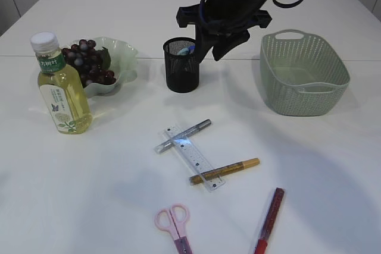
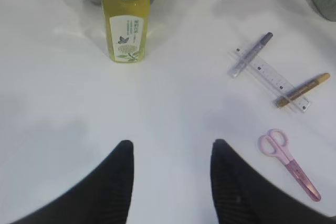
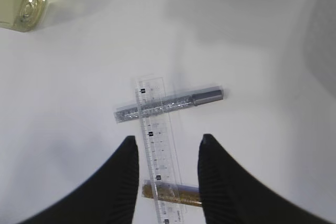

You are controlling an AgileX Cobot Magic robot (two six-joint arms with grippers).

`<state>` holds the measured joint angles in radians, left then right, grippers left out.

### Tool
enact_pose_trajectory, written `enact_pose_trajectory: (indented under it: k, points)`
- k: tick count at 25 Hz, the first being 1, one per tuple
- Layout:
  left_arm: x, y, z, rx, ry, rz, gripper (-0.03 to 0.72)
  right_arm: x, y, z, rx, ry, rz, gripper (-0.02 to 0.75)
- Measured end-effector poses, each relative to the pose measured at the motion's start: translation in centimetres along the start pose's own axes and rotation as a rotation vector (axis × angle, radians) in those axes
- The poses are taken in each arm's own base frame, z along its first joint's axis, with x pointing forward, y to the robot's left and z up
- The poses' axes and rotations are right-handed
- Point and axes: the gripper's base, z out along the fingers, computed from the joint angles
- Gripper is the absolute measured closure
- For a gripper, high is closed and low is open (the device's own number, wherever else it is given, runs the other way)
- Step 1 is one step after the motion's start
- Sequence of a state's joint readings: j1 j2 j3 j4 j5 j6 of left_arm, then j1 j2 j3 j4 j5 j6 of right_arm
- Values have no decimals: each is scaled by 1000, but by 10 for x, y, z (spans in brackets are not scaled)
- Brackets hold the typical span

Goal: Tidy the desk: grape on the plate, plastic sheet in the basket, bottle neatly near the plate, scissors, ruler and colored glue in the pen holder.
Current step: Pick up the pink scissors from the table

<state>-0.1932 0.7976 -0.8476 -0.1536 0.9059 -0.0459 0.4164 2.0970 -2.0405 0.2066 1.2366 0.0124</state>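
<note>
A yellow-green bottle [image 1: 62, 87] stands upright by the pale plate [image 1: 122, 57], which holds dark grapes [image 1: 89, 63]. A clear ruler [image 1: 193, 157] lies across a silver glue pen [image 1: 183, 136] and a gold glue pen [image 1: 225, 171]. A red glue pen [image 1: 271, 221] and pink scissors [image 1: 174, 223] lie nearer the front edge. The black mesh pen holder [image 1: 181, 63] has something pale inside. My right gripper [image 3: 168, 138] hovers open above the ruler [image 3: 155, 124], holding nothing. My left gripper [image 2: 172, 142] is open over bare table, left of the scissors [image 2: 286, 161]. No plastic sheet shows.
A green basket [image 1: 303, 72] sits at the right. A black arm [image 1: 229, 10] hangs in the upper middle of the exterior view, partly covering the pen holder's far rim. Bare white tabletop [image 1: 89, 194] lies at the front left.
</note>
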Motion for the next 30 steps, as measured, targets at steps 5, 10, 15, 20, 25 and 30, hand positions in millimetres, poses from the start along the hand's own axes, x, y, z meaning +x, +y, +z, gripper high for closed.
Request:
enact_pose_trajectory:
  k: [5,10,15,20,25,30]
  points:
    - [3,0,0,-4,38,1,335,1,3,-7,-14,-11,31,427]
    - [5,1,0,-7,63,3,335,13,28,-39,-33,-47,-1,427]
    - [-2,-1,-9,-7,53,11,335,37,69,-59,-60,-45,-54,427]
    - [-8,-3,-20,-14,56,24,335,57,96,-53,-74,12,-75,426]
    - [-2,-2,-19,-22,158,23,335,80,107,-26,-61,128,-85,427]
    - [3,-1,-10,-32,289,17,335,97,99,-4,-25,221,-51,426]
